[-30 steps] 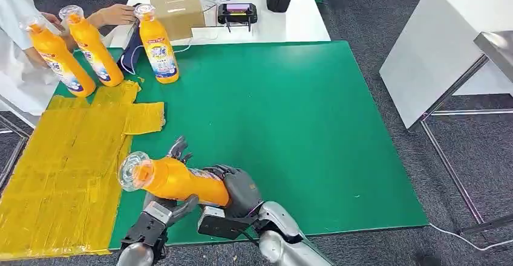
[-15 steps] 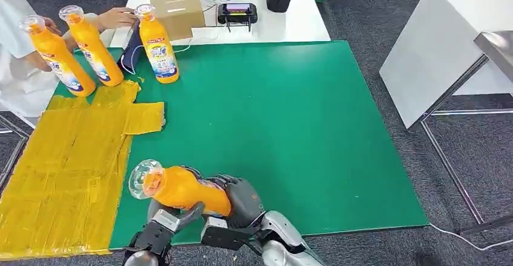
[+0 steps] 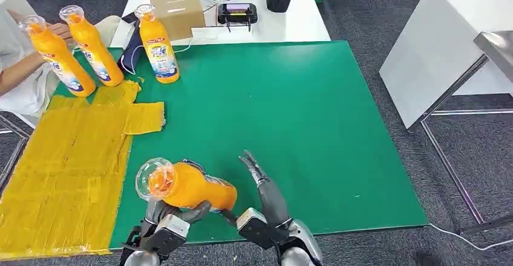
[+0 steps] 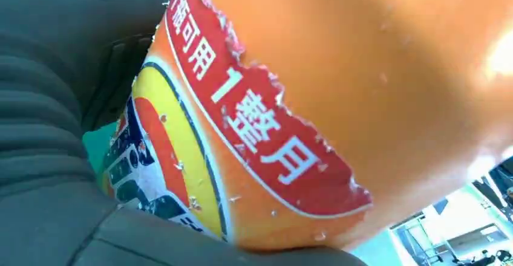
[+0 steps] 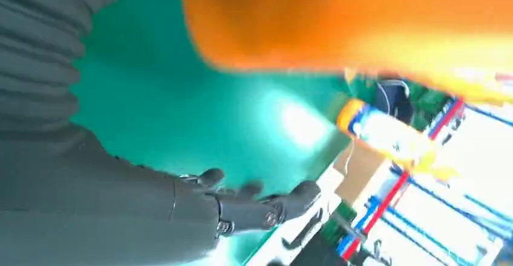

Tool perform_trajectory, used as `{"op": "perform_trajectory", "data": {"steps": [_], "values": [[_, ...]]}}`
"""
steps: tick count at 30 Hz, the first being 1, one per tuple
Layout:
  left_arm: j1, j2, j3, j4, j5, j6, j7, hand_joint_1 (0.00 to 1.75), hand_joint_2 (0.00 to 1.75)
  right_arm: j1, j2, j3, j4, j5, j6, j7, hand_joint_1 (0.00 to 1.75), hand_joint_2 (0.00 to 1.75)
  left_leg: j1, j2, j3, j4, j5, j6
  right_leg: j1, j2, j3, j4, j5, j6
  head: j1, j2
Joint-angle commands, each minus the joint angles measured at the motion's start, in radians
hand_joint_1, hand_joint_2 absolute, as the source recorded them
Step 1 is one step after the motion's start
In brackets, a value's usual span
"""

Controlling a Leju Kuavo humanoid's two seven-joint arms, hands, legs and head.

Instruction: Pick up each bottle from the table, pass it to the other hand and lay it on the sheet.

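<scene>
Your left hand [image 3: 172,217] grips the orange bottle [image 3: 184,185] from below, holding it off the green table [image 3: 302,115] near the front edge, long axis roughly level, clear cap toward the yellow sheet [image 3: 66,157] on the robot's left, base toward the right hand [image 3: 266,196]. Right hand is empty, fingers straight and apart, just beside the base, not touching. The handover looks done; the sheet lies capward and left, so the left hand is the nearer one.
</scene>
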Motion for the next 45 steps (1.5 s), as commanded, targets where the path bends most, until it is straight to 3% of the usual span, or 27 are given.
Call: {"op": "perform_trajectory", "data": {"steps": [1, 5, 7, 9, 11, 14, 15, 18, 20, 23, 25, 30, 37, 45], "values": [[-0.061, 0.051, 0.039, -0.016, -0.126, 0.052, 0.055, 1.75, 1.75, 0.098, -0.038, -0.138, -0.256, -0.145, 0.054, -0.052, 0.0, 1.75, 0.001, -0.006, 0.0, 0.001, 0.0, -0.001, 0.0, 0.001, 0.001, 0.001, -0.002, -0.002, 0.0, 0.0], [-0.063, 0.053, 0.042, -0.013, -0.162, 0.067, 0.066, 1.75, 1.75, 0.104, -0.034, -0.144, -0.264, -0.16, 0.065, -0.053, 0.0, 1.75, 0.002, -0.005, 0.004, 0.001, -0.002, -0.002, 0.001, 0.006, 0.004, 0.001, -0.002, -0.003, 0.0, 0.0], [-0.1, 0.065, 0.08, 0.028, -0.458, 0.19, 0.198, 1.75, 1.75, 0.128, -0.041, -0.17, -0.324, -0.25, 0.108, -0.082, 0.0, 1.75, 0.002, -0.005, 0.004, 0.0, -0.002, -0.002, 0.0, 0.006, 0.005, 0.0, -0.002, -0.003, 0.0, 0.0], [-0.152, 0.091, 0.11, 0.085, -0.582, 0.179, 0.279, 1.75, 1.75, 0.153, -0.053, -0.187, -0.394, -0.259, 0.11, -0.096, 0.0, 1.75, 0.001, -0.006, 0.002, 0.0, -0.001, -0.001, 0.0, 0.002, 0.003, 0.001, -0.002, -0.002, 0.0, 0.0], [-0.23, 0.111, 0.144, 0.184, -0.882, 0.203, 0.42, 1.75, 1.75, 0.166, -0.061, -0.207, -0.463, -0.264, 0.123, -0.114, 0.0, 1.75, 0.001, -0.007, 0.002, 0.0, 0.0, -0.001, 0.0, 0.001, 0.002, 0.001, -0.002, -0.002, 0.0, 0.0], [-0.288, 0.112, 0.139, 0.254, -0.87, 0.171, 0.411, 1.75, 1.75, 0.168, -0.064, -0.214, -0.505, -0.263, 0.126, -0.118, 0.0, 1.75, 0.001, -0.006, 0.001, 0.0, 0.001, -0.001, 0.0, 0.0, 0.002, 0.0, -0.001, -0.002, 0.0, 0.0], [-0.333, 0.134, 0.122, 0.314, -1.02, 0.137, 0.484, 1.75, 1.75, 0.159, -0.067, -0.209, -0.516, -0.272, 0.135, -0.139, 0.0, 1.75, 0.001, -0.007, 0.002, 0.001, 0.0, -0.002, 0.0, 0.002, 0.003, 0.001, -0.001, -0.003, 0.0, 0.0], [-0.49, 0.204, 0.023, 0.533, -1.02, 0.062, 0.59, 1.75, 1.75, 0.127, -0.072, -0.199, -0.535, -0.283, 0.141, -0.148, 0.0, 1.75, 0.001, -0.007, 0.002, 0.0, 0.002, -0.002, 0.0, 0.001, 0.003, 0.001, -0.001, -0.002, 0.0, 0.0], [-0.577, 0.229, -0.007, 0.679, -1.02, 0.041, 0.618, 1.75, 1.75, 0.112, -0.073, -0.198, -0.533, -0.285, 0.136, -0.148, 0.0, 1.75, 0.001, -0.008, 0.003, 0.0, 0.002, -0.002, 0.0, 0.0, 0.004, 0.001, -0.001, -0.003, 0.0, 0.0], [-0.607, 0.223, 0.005, 0.749, -1.02, 0.081, 0.602, 1.75, 1.75, 0.11, -0.073, -0.198, -0.532, -0.287, 0.131, -0.146, 0.0, 1.75, 0.002, -0.006, 0.004, 0.0, 0.002, -0.002, 0.001, 0.002, 0.004, 0.001, 0.0, -0.003, 0.001, 0.0], [-0.666, 0.256, -0.069, 0.843, -1.02, 0.013, 0.675, 1.75, 1.75, 0.097, -0.074, -0.195, -0.515, -0.301, 0.133, -0.146, 0.0, 1.75, 0.001, -0.003, 0.003, 0.0, 0.003, -0.002, 0.0, 0.003, 0.003, 0.001, 0.001, -0.002, 0.0, 0.0], [-0.792, 0.285, -0.094, 1.114, -1.02, 0.0, 0.692, 1.75, 1.75, 0.065, -0.075, -0.181, -0.478, -0.31, 0.129, -0.147, 0.0, 1.75, 0.001, -0.002, 0.003, 0.0, 0.003, -0.002, 0.001, 0.004, 0.003, 0.002, 0.001, -0.002, 0.0, 0.0], [-0.867, 0.309, -0.159, 1.227, -1.02, -0.07, 0.711, 1.75, 1.75, 0.011, -0.078, -0.156, -0.431, -0.312, 0.121, -0.143, 0.0, 1.75, 0.003, -0.003, 0.003, 0.001, 0.002, -0.003, 0.001, 0.007, 0.003, 0.003, 0.0, -0.003, 0.0, 0.0], [-0.858, 0.307, -0.13, 1.247, -1.017, -0.099, 0.71, 1.75, 1.75, 0.013, -0.083, -0.156, -0.417, -0.31, 0.11, -0.128, 0.0, 1.75, 0.002, -0.001, 0.003, 0.0, 0.002, -0.003, 0.001, 0.008, 0.003, 0.002, 0.0, -0.003, 0.0, 0.0]]}}
